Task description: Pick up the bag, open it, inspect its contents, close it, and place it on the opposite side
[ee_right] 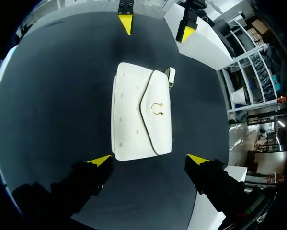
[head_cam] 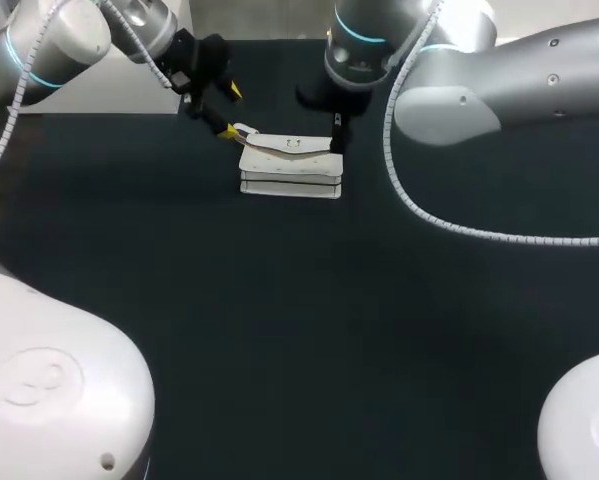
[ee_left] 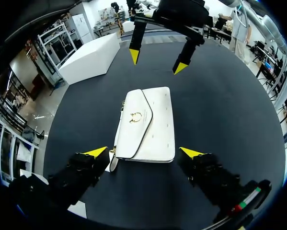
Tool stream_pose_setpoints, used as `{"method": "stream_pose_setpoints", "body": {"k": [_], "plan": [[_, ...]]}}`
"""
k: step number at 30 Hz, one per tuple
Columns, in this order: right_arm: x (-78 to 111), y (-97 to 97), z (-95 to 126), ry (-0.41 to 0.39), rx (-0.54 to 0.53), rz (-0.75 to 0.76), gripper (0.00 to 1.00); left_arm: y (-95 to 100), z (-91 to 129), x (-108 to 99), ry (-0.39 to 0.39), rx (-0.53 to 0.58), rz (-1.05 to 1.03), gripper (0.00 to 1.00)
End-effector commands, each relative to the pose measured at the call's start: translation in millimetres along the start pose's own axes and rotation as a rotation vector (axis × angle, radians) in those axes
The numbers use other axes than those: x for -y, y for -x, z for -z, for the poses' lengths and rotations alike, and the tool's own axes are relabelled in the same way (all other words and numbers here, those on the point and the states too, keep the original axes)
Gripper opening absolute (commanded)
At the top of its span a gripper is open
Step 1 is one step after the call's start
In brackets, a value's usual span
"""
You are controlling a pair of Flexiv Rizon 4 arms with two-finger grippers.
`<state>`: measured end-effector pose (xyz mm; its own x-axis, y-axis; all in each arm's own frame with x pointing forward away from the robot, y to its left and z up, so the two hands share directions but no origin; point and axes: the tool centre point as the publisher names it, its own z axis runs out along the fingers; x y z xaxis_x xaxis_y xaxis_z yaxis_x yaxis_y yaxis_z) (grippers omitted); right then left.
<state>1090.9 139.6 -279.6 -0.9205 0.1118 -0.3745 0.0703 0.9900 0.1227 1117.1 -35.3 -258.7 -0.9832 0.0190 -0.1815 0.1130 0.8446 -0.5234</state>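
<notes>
White and rectangular, the studded handbag (ee_left: 150, 124) lay flat on the black worktop (head_cam: 279, 320), toward its far middle, with its long sides running across from your left to your right. Its pointed flap faced up and was down over the body, with a small gold ring-shaped clasp (ee_left: 135, 116) near the flap's tip. A short white tab (ee_right: 171, 73) stuck out from the corner at the left arm's end. You had the left claw (ee_left: 144, 153) hanging over one short end of the bag, its yellow-tipped fingers spread wide so that one tip stood at each side of that end. From the pictures you could not tell for sure that either tip touched the bag. The right claw (ee_right: 149, 159) hung over the opposite short end in the same way, fingers spread apart and pinching nothing. The two claws faced each other along the bag's length, with the bag between them.
</notes>
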Motion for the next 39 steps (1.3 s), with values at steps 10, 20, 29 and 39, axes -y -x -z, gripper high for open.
{"method": "stream_pose_setpoints", "body": {"k": [10,20,29,39], "plan": [[8.9,37.5,1,-0.09,-0.341,-0.451,1.0,14.5,9,9,0.113,-0.065,0.454,1.0],[43.3,34.8,2,-0.074,-0.488,-0.956,1.0,0.8,13,7,0.188,-0.087,1.064,1.0],[48.9,17.6,-6,-0.145,-0.624,-1.272,1.0,-14.4,1,5,0.24,0.046,1.387,1.0],[48.9,17.6,-6,-0.145,-0.624,-1.272,1.0,-14.4,1,5,0.24,0.046,1.387,1.0]]}}
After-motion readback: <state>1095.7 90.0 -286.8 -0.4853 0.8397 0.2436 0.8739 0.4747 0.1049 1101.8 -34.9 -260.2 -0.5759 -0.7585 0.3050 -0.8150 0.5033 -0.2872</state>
